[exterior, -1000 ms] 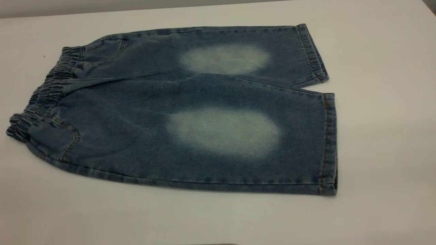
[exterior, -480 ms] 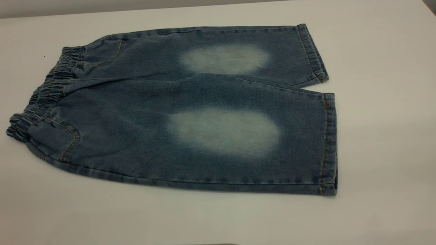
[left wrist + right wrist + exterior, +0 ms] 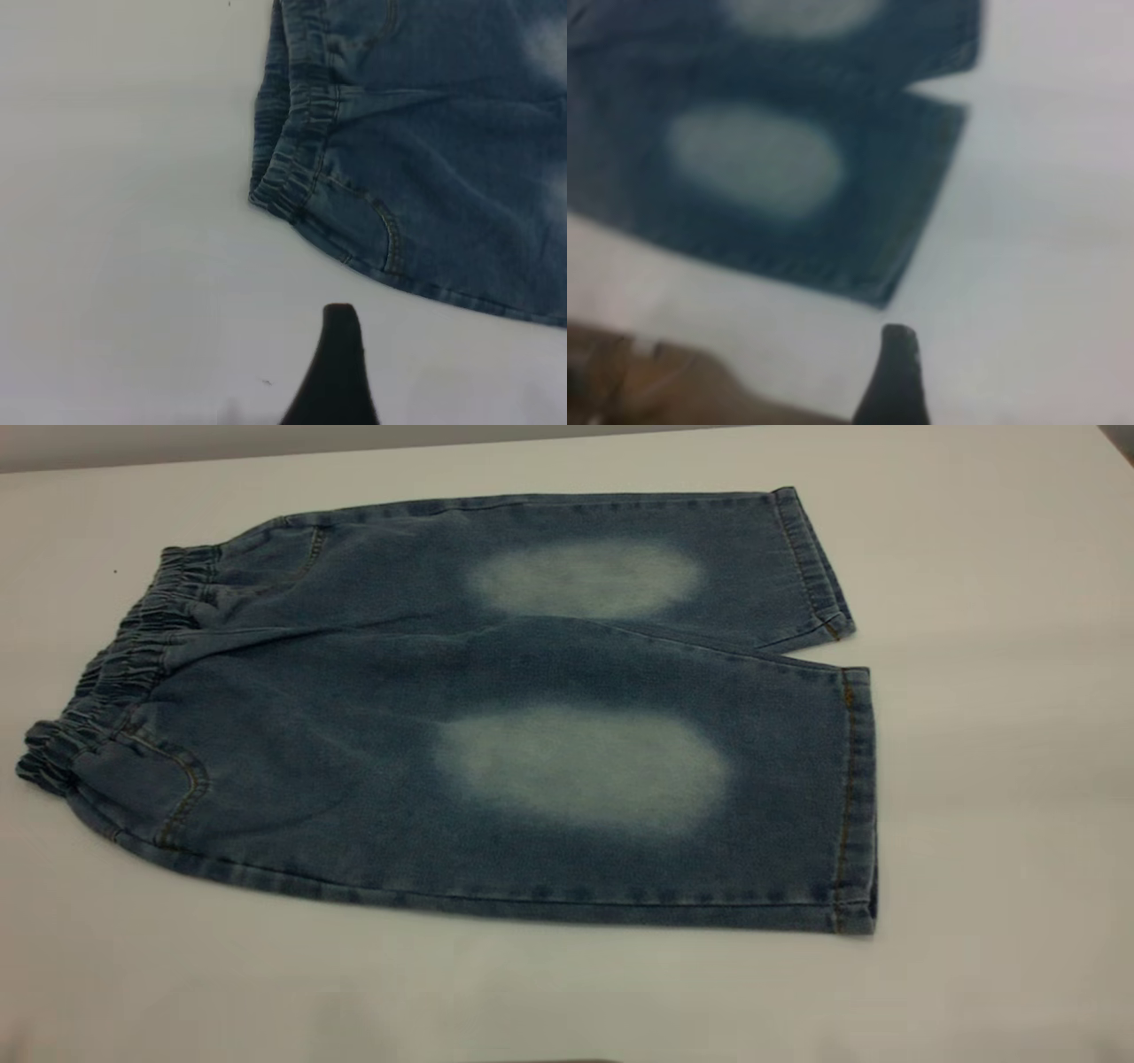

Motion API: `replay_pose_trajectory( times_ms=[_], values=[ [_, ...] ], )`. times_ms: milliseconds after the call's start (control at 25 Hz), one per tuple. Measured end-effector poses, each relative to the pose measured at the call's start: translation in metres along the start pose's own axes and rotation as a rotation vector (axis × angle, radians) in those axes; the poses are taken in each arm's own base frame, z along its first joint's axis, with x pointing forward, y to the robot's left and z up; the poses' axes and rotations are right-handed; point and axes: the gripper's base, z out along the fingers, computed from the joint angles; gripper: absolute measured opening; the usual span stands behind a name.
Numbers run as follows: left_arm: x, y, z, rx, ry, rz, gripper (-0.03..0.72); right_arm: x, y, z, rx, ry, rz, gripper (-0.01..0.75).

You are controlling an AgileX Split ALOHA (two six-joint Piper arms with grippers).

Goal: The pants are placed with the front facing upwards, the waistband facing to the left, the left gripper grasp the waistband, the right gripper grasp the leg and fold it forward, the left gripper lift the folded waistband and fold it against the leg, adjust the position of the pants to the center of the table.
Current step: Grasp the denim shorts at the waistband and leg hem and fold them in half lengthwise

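The short, wide blue denim pants [image 3: 496,708], faded pale ovals up, lie flat mid-table on the smooth white-grey table [image 3: 992,779], gathered ruffled waistband [image 3: 115,673] leftward, while both black grippers hover apart from them, spread unreadable, holding nothing.

Soft, even light falls on the worktop [image 3: 992,779], dim enough to turn it grey, without glare; the pants [image 3: 496,717] cast only a thin shadow along their near edge. The exterior view is slightly grainy. The left wrist view is mildly soft, while the right wrist view is heavily blurred, its dark tool [image 3: 893,376] tip smeared
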Motion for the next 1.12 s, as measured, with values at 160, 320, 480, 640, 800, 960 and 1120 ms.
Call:
replay_pose_trajectory(
  times_ms=[160,320,480,640,800,960,1120],
  values=[
    [-0.027,0.000,0.037,-0.022,0.074,-0.028,0.587,-0.017,0.001,0.032,-0.142,0.080,0.036,0.565],
    [-0.039,0.001,0.085,-0.044,0.147,-0.045,0.587,-0.033,-0.001,0.063,-0.257,0.095,0.104,0.565],
    [-0.036,0.003,0.130,-0.057,0.262,-0.053,0.587,-0.041,-0.008,0.090,-0.301,0.098,0.150,0.565],
    [-0.025,0.015,0.168,-0.099,0.377,-0.088,0.587,-0.041,-0.016,0.110,-0.289,0.142,0.197,0.565],
    [-0.018,0.032,0.195,-0.134,0.469,-0.116,0.587,-0.039,-0.024,0.123,-0.255,0.173,0.225,0.565],
    [-0.020,0.035,0.220,-0.105,0.524,-0.113,0.587,-0.038,-0.030,0.136,-0.235,0.212,0.247,0.565],
    [-0.018,0.035,0.249,-0.077,0.582,-0.133,0.587,-0.042,-0.035,0.147,-0.230,0.240,0.256,0.565]
  ],
)
